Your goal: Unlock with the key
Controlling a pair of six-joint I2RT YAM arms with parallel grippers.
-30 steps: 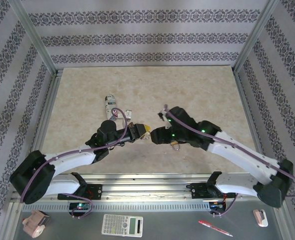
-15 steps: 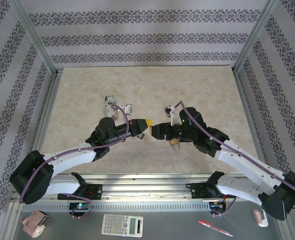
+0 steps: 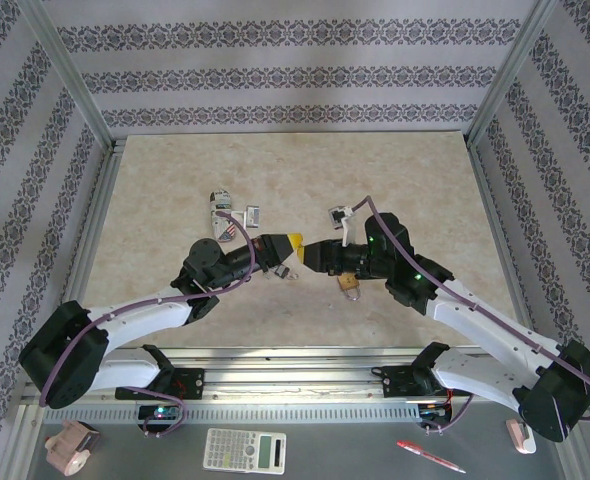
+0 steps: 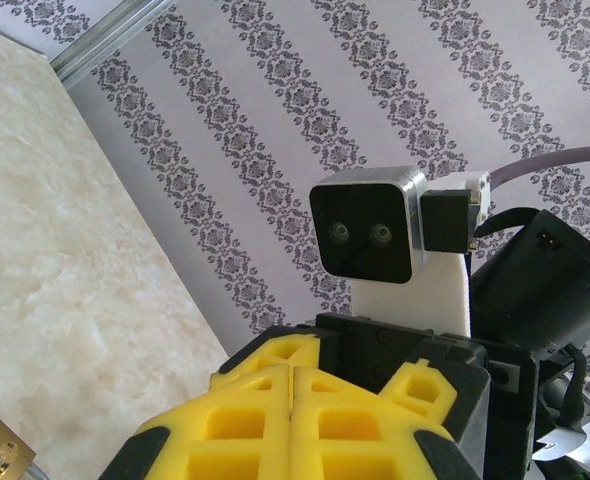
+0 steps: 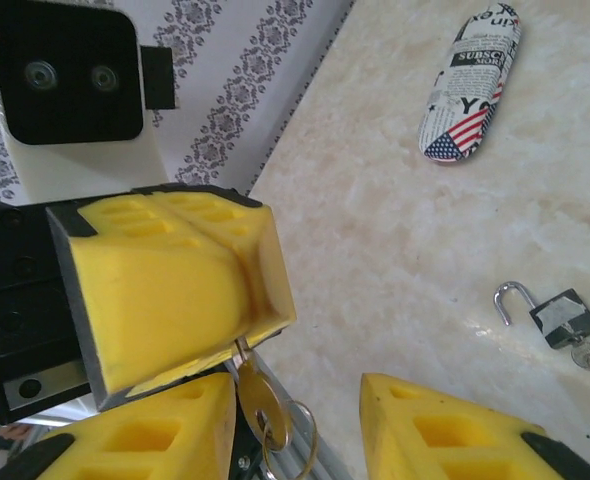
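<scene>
Newsprint-patterned oblong case (image 5: pixel 472 85), shut and printed "SUBSCR" beside a stars-and-stripes patch, is lying on the pale marbled table (image 5: pixel 395 220) far-left of the grippers, the small dark-grey padlock (image 5: pixel 563 318) lying just right of it with its shackle swung open. The left gripper (image 5: pixel 260 300) is pressing its moulded yellow fingers (image 5: pixel 175 280) together on the key (image 5: pixel 247 385), whose round head and wire ring (image 5: pixel 290 435) are hanging between the right gripper's (image 5: pixel 300 410) spread fingers above mid-table, the brass padlock (image 3: pixel 350 284) sitting just near-right.
</scene>
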